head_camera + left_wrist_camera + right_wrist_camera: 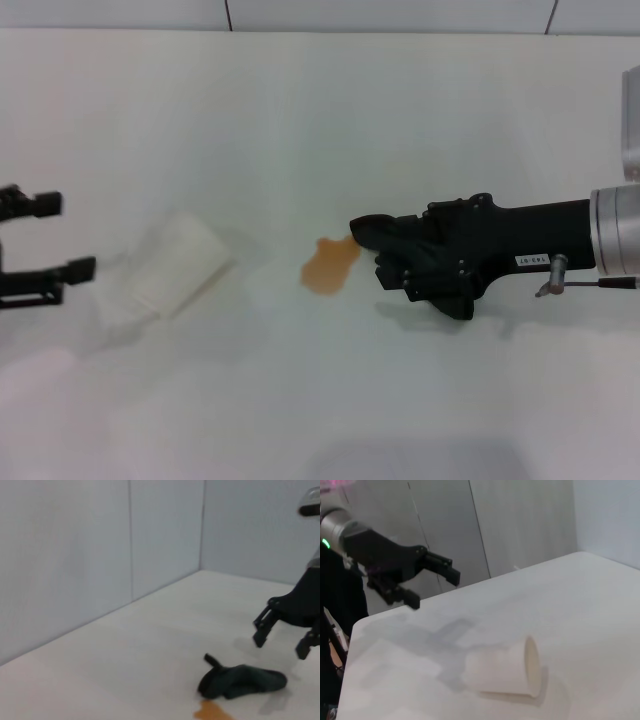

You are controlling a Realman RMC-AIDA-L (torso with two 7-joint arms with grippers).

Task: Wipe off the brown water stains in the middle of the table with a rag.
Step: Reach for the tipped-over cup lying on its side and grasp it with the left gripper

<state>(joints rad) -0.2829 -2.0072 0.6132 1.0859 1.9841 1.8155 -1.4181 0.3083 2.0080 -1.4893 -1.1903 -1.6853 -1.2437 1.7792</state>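
Orange-brown liquid formed one small stain (331, 266) with a lobed outline near the middle of the white table (320, 110). In the left wrist view only part of the stain (212, 712) showed, at the picture's edge, just beside the rag.

The rag (242, 681), a small black cloth with lumpy folds, lay on the table just right of the stain. In the head view the rag (372, 232) showed as a dark lump at the tip of the right gripper, at the stain's upper right edge. Whether cloth and liquid were touching could not be told.

The right gripper (425, 262) reached in from the right side, low over the table, pointing left toward the stain. In the left wrist view the right gripper (282, 635) hung above the rag with its fingers spread and clear of the cloth; the jaws stood apart and held nothing.

The left gripper (55, 235) sat at the far left edge of the head view, well apart from the stain. Its two fingers were separated, with empty space between them. The right wrist view showed the left gripper (432, 577) raised above the table, jaws apart.

A pale plastic cup (178, 262) lay on its side on the table between the left gripper and the stain. In the right wrist view the cup (507, 667) rested with its open mouth showing a pale inside.
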